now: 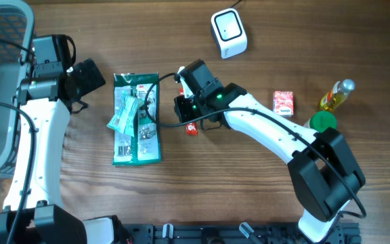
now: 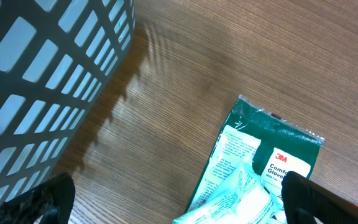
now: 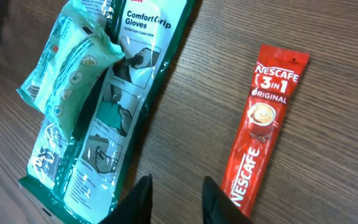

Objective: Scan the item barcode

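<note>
- Right gripper hangs over the brown wooden table, its two black fingers a little apart with nothing between them.
- It sits just beside the flat green plastic pack of work gloves, on the right arm's side of the pack.
- Close beside the pack on that same side, the slim red Nescafé coffee sachet lies flat on the table.
- Left gripper hangs by the pack's opposite side, spread wide and empty.
- Well apart from the pack stands the white boxy barcode scanner, with nothing held up to it.
- Judging by this, no item is lifted, and picking one up and presenting it to the scanner seems left to do; which item is meant, I cannot tell.
</note>
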`<act>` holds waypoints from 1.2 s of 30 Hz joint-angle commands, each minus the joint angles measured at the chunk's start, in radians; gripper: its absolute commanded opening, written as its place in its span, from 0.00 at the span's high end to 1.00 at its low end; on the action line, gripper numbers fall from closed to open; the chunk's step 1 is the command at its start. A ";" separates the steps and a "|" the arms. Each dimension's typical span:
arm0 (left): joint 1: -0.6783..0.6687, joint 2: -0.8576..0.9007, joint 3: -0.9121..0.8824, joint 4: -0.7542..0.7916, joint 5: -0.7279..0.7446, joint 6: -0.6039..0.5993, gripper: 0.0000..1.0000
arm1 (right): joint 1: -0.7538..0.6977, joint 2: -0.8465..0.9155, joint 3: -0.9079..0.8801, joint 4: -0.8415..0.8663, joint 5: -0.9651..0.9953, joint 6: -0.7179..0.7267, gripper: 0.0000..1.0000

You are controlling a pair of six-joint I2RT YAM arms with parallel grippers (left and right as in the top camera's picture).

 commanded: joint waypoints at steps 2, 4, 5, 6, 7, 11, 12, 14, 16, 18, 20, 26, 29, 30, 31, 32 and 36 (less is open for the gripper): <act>0.006 -0.002 0.006 0.003 -0.002 -0.013 0.00 | -0.002 0.013 -0.002 -0.001 0.051 -0.010 0.69; 0.006 -0.002 0.006 0.002 -0.002 -0.013 0.00 | -0.002 0.013 -0.002 -0.003 0.066 -0.009 0.68; 0.006 -0.002 0.006 0.003 -0.002 -0.013 0.00 | -0.002 0.013 -0.002 -0.007 0.066 -0.008 0.68; 0.006 -0.002 0.006 0.002 -0.002 -0.013 0.00 | -0.002 0.013 -0.002 -0.012 0.066 -0.009 0.68; 0.006 -0.002 0.006 0.002 -0.002 -0.013 0.00 | -0.002 0.014 -0.002 -0.017 0.069 -0.009 0.68; 0.006 -0.002 0.006 0.002 -0.002 -0.013 0.00 | -0.001 0.043 -0.002 -0.028 0.089 -0.004 0.69; 0.006 -0.002 0.006 0.002 -0.002 -0.013 0.00 | 0.003 0.064 -0.002 -0.028 0.090 -0.002 0.69; 0.006 -0.002 0.006 0.002 -0.002 -0.013 0.00 | 0.006 0.096 -0.002 -0.028 0.090 -0.002 0.69; 0.006 -0.002 0.006 0.002 -0.002 -0.013 0.00 | 0.007 0.132 -0.002 -0.029 0.092 0.003 0.69; 0.006 -0.002 0.006 0.002 -0.002 -0.013 0.00 | 0.008 0.151 -0.002 -0.033 0.093 0.028 0.69; 0.006 -0.002 0.006 0.003 -0.002 -0.013 0.00 | 0.008 0.166 -0.002 -0.041 0.092 0.066 0.75; 0.006 -0.002 0.006 0.002 -0.002 -0.013 0.00 | 0.009 0.169 -0.002 -0.075 0.144 0.072 0.78; 0.006 -0.002 0.006 0.003 -0.002 -0.013 0.00 | 0.009 0.169 -0.002 -0.104 0.167 0.072 0.75; 0.006 -0.002 0.006 0.002 -0.002 -0.013 0.00 | 0.009 0.169 -0.002 -0.105 0.167 0.072 0.73; 0.006 -0.002 0.006 0.002 -0.002 -0.013 0.00 | 0.009 0.166 0.002 -0.099 0.167 0.069 0.72; 0.006 -0.002 0.006 0.003 -0.002 -0.013 0.00 | 0.009 0.157 0.016 -0.087 0.167 0.060 0.71; 0.006 -0.002 0.006 0.002 -0.002 -0.013 0.00 | 0.009 0.107 0.072 -0.082 0.167 0.017 0.69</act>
